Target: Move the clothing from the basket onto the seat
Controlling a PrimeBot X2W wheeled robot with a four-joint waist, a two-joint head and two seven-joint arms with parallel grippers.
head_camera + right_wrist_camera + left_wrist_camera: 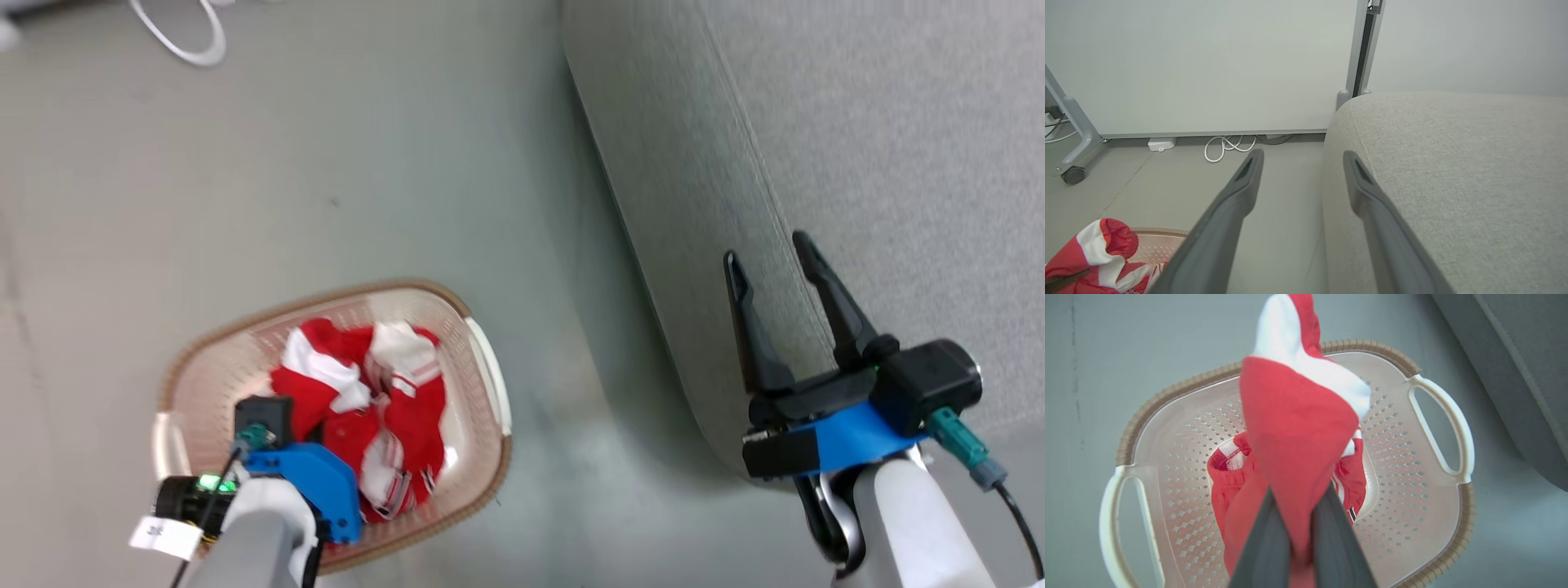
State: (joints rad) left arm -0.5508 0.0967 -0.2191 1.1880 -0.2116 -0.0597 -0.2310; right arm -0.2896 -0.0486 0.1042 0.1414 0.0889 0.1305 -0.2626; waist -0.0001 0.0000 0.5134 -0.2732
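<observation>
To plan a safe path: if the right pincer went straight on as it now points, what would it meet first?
The right pincer would probably reach the white wall panel first; the way there looks free. The seat runs close beside one finger, so a brush there is possible.

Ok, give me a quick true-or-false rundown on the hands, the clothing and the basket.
1. The left hand is shut on a red garment. True.
2. The basket stands on the floor beside the seat. True.
3. The right hand is shut. False: it is open and holds nothing.
4. Clothing lies on the seat. False: it is all in or over the basket.
</observation>
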